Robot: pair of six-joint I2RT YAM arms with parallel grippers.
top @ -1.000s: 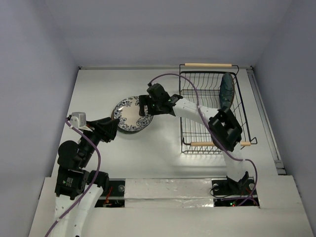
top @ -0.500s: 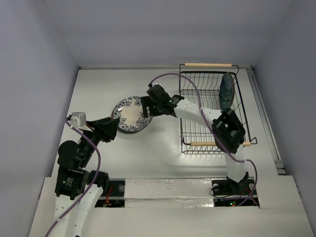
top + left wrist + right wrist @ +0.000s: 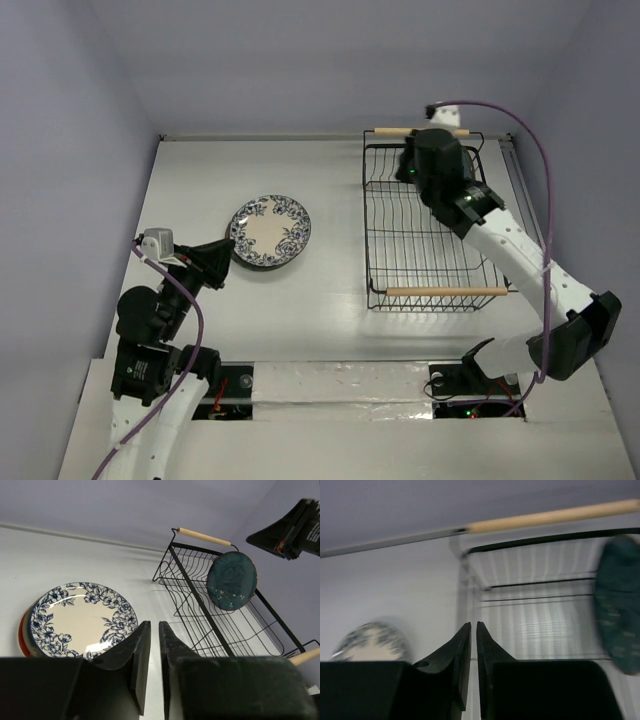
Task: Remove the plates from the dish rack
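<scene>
A white plate with blue flowers (image 3: 270, 231) (image 3: 80, 620) lies flat on the table, left of the dish rack. A second plate's reddish rim (image 3: 23, 634) peeks out from under it. The black wire dish rack (image 3: 390, 225) (image 3: 200, 615) holds one dark teal plate (image 3: 231, 581) (image 3: 618, 605), upright at its far right. In the top view my right arm hides that plate. My right gripper (image 3: 412, 168) (image 3: 473, 625) hangs shut and empty above the rack's far end. My left gripper (image 3: 230, 258) (image 3: 154, 624) is shut on nothing, just near of the floral plate.
The rack has a wooden handle at its far end (image 3: 420, 131) (image 3: 550, 517) and one at its near end (image 3: 445, 291). The back wall runs just behind the rack. A raised ledge (image 3: 535, 250) borders the table on the right.
My right arm swung from the floral plate back to above the rack's far end, and its jaws closed on the way. The left gripper's jaws also closed, staying in place.
</scene>
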